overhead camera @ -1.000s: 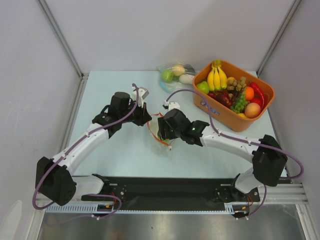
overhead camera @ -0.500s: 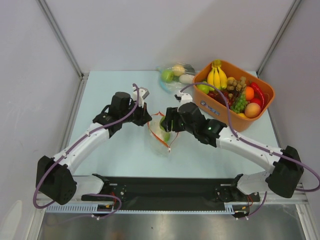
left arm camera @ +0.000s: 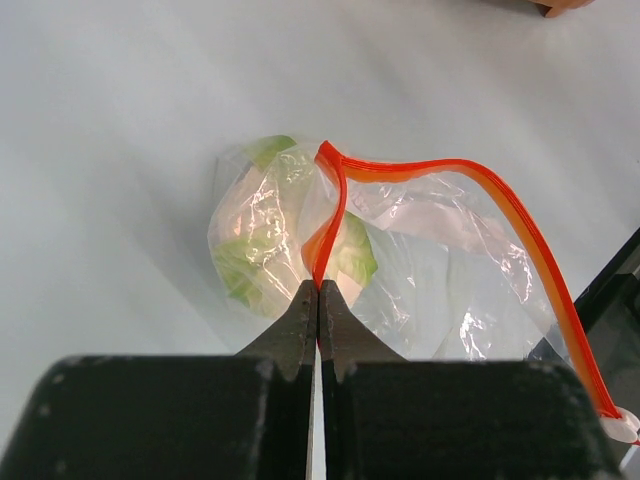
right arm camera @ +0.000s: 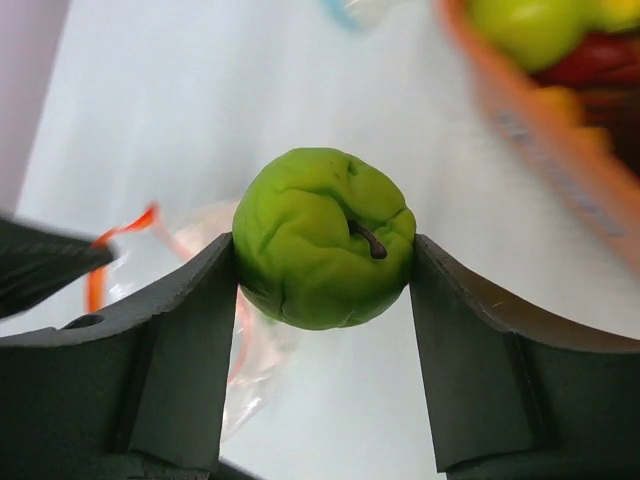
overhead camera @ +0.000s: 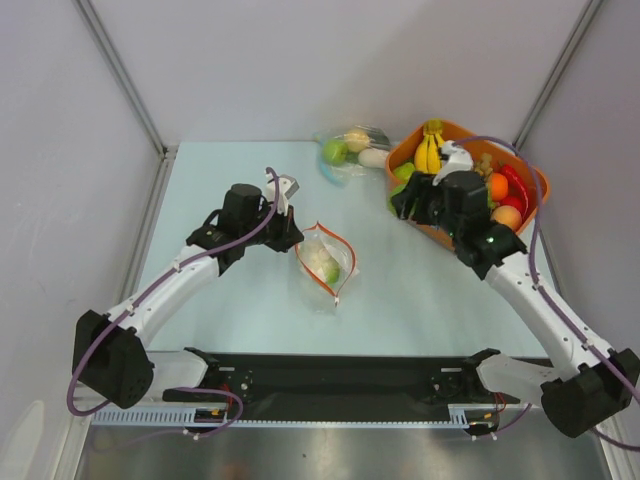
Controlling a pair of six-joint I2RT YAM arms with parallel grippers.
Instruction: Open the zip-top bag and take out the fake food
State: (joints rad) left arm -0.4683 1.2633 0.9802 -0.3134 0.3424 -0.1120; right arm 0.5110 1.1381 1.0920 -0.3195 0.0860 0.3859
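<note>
While my left gripper (left arm camera: 318,292) pinches the zip-top bag (left arm camera: 440,250) rim, my right gripper (right arm camera: 324,262) clamps a green toy fruit (right arm camera: 310,240); next, I reckon: release over the basket (overhead camera: 541,192).

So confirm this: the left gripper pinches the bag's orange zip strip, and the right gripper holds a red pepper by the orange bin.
Wrong item: the right gripper holds a green toy fruit with a brown stem, not a red pepper, as the right wrist view shows. The left gripper does pinch the zip strip, and the right one is by the orange bin.
</note>
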